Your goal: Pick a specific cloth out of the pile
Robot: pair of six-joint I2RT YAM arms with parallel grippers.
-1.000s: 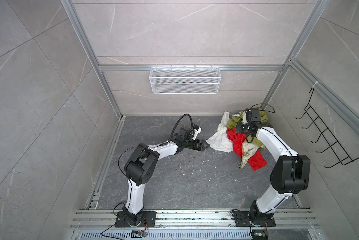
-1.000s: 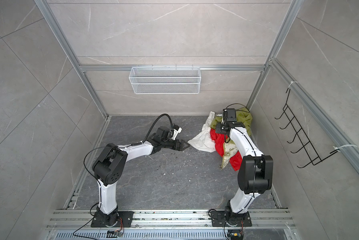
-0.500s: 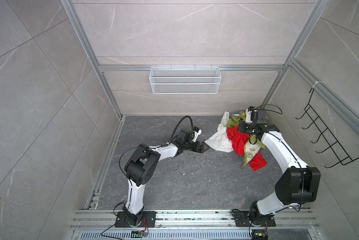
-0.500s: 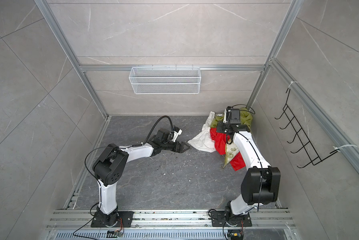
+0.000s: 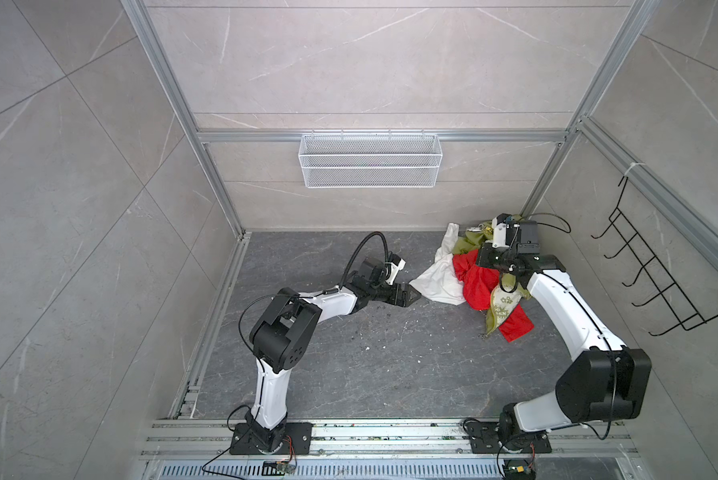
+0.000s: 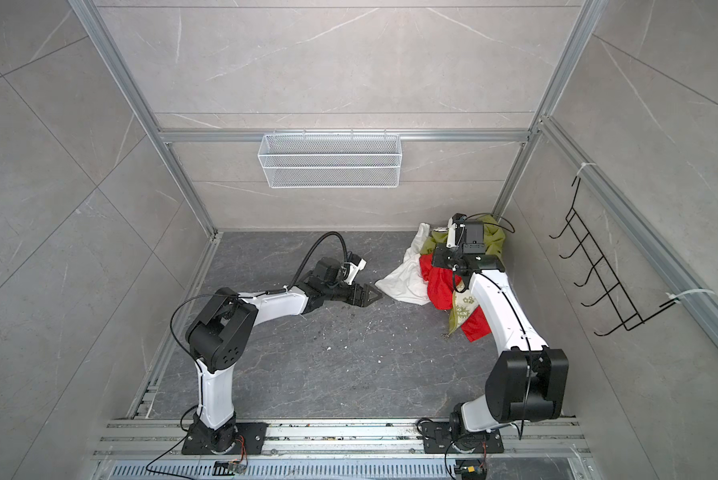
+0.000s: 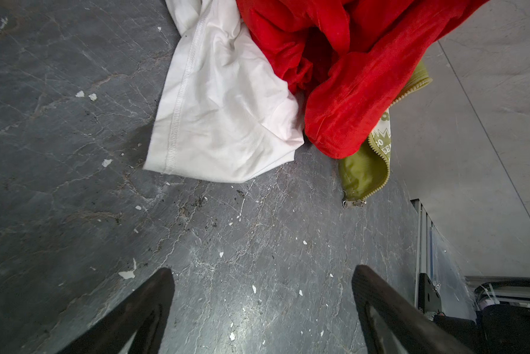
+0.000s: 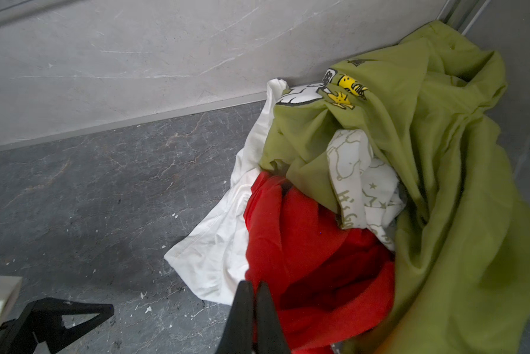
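The cloth (image 5: pixel 474 286), the bright red one, lies bunched in the middle of the pile (image 6: pixel 494 243), in the far right corner of the tabletop (image 5: pixel 369 357). The white cloth (image 7: pixel 226 122) spreads out from under its edge toward the left arm. The olive-green cloth (image 8: pixel 441 184) is heaped on its far side against the walls. A cream printed piece (image 5: pixel 504 300) with a zipper lies across it, so a red tail shows beyond that piece.

We judge the main risk to be dragging the neighbours along. With the printed piece draped over the red and the olive-green folded onto it, a pull could lift all three together. The red fabric looks thick and matte, so a shallow pinch could also slip off. The left arm, being nearest the white hem, could take the wrong cloth.

The right fingers (image 8: pixel 240 306) are pressed together, their tips at the red fold just where it meets the white. We cannot tell whether any red fabric is caught between them. The left fingers (image 7: pixel 147 300) are spread wide, low over bare tabletop, just short of the white cloth's corner. The red lies beyond that corner, not touching them.
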